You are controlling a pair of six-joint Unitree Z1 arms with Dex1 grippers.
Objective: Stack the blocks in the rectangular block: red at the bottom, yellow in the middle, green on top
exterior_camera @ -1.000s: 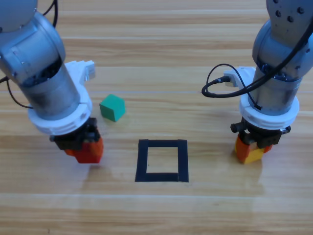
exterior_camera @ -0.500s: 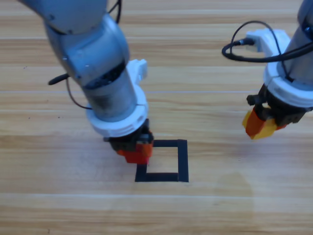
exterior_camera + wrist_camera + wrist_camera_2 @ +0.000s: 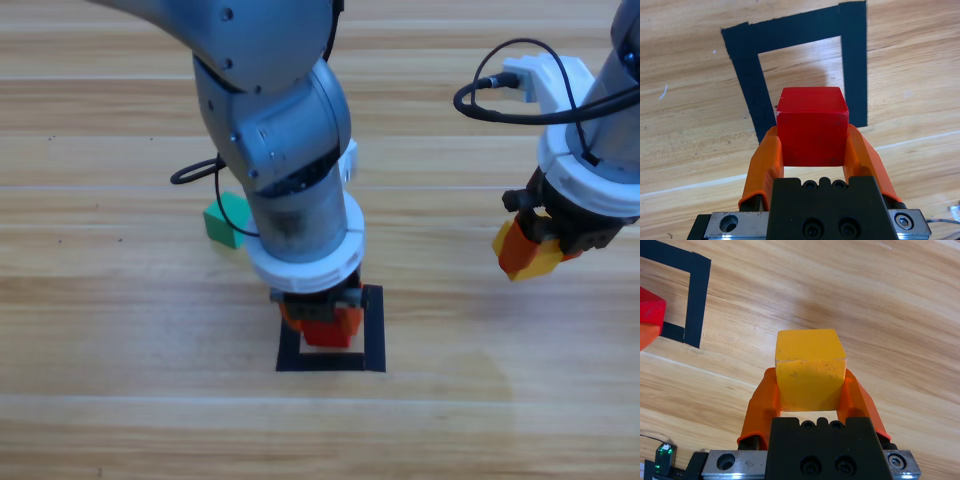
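My left gripper [image 3: 322, 325] [image 3: 812, 150] is shut on the red cube [image 3: 328, 334] [image 3: 812, 125] and holds it over the black tape square [image 3: 375, 330] [image 3: 750, 80], near its middle. Whether the cube touches the table I cannot tell. At the right, my right gripper [image 3: 530, 252] [image 3: 810, 390] is shut on the yellow cube [image 3: 540, 262] [image 3: 810, 369], held above bare wood. The green cube [image 3: 228, 220] rests on the table behind the left arm, partly hidden by it. In the right wrist view, a corner of the red cube [image 3: 651, 310] shows by the tape square [image 3: 695, 300].
The left arm's grey body [image 3: 280, 130] covers the middle of the table. A black cable [image 3: 500, 95] loops off the right wrist. Bare wood lies between the tape square and the right gripper.
The left arm carried the red cube right, from the square's left edge to over its inside. This uncovered the green cube. The right gripper with the yellow cube hardly moved.
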